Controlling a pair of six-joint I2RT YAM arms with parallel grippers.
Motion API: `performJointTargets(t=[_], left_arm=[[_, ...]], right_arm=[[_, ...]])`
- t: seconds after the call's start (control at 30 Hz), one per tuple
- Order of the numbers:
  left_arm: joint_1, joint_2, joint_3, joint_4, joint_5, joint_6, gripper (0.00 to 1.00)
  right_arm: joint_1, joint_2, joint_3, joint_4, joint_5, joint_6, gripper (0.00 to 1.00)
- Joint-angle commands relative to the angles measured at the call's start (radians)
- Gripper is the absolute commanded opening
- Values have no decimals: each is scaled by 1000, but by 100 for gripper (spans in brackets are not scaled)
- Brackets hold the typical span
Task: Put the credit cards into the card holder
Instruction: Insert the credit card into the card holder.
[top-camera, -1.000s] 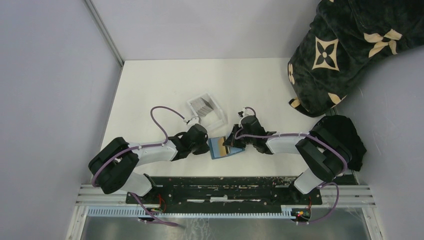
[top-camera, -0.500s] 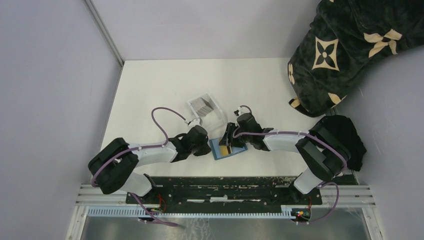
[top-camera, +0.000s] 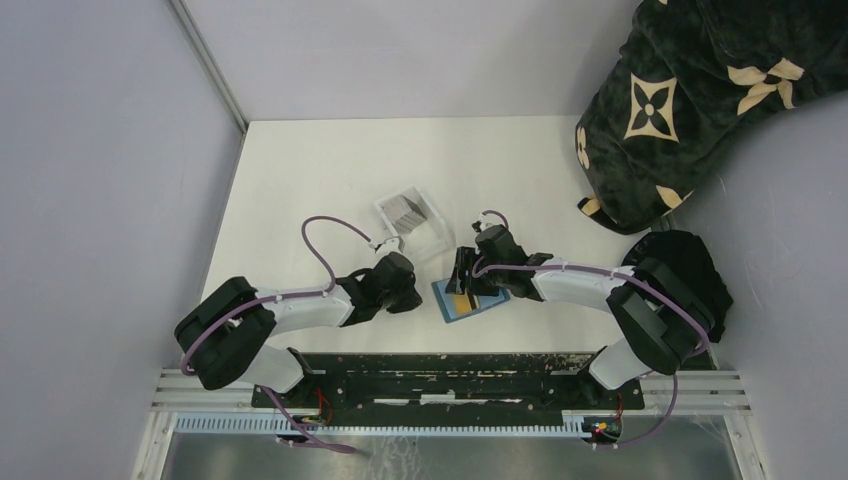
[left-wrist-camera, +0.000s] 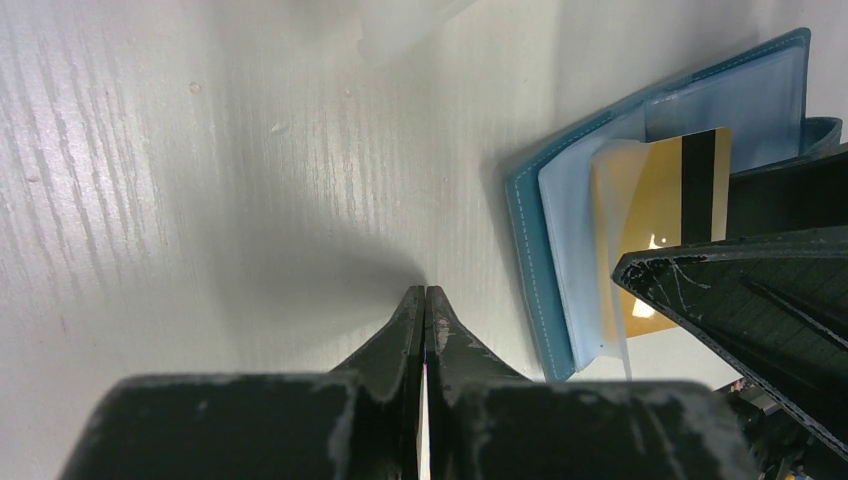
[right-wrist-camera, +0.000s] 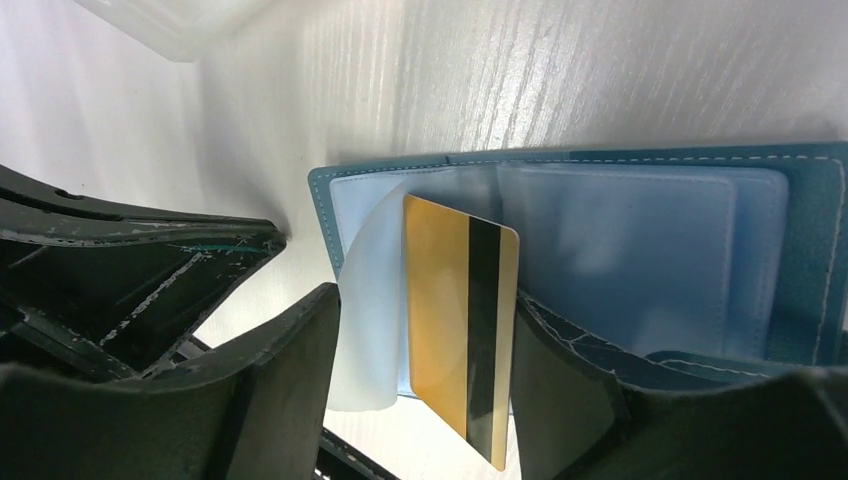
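The teal card holder (top-camera: 483, 306) lies open on the table between my two grippers. A gold credit card (top-camera: 461, 299) with a black stripe sits partly inside its clear inner sleeve, its near end sticking out. My right gripper (right-wrist-camera: 425, 300) is open, one finger on each side of the gold card (right-wrist-camera: 450, 320), with a gap on the left. My left gripper (left-wrist-camera: 424, 292) is shut with nothing in it, its tips on the table just left of the card holder (left-wrist-camera: 530, 230). More greyish credit cards (top-camera: 405, 209) lie in a clear tray.
The clear plastic tray (top-camera: 432, 236) stands just behind the grippers, close to both. A black patterned fabric bag (top-camera: 700, 90) fills the back right corner, and a dark bundle (top-camera: 690, 265) lies by the right arm. Grey walls close in the table's left side and back.
My right gripper has opened and let go of the gold card, which stays in the sleeve. The card holder has shifted a little to the right. The left gripper stays shut.
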Motion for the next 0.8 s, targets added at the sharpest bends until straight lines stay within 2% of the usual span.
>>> performJointTargets(t=[0.0,0.4,0.77], left_arm=[[-4,-6,-17,-9,1,-31,4],[-5,31,16,31,36,-16,4],[-39,114,93,90,102,15,4]], right_arm=[[1,-15,15,-96,59,-31,69],[1,-21,75,-185,84,-87,72],[1,72,151,-266,65,-141,71]])
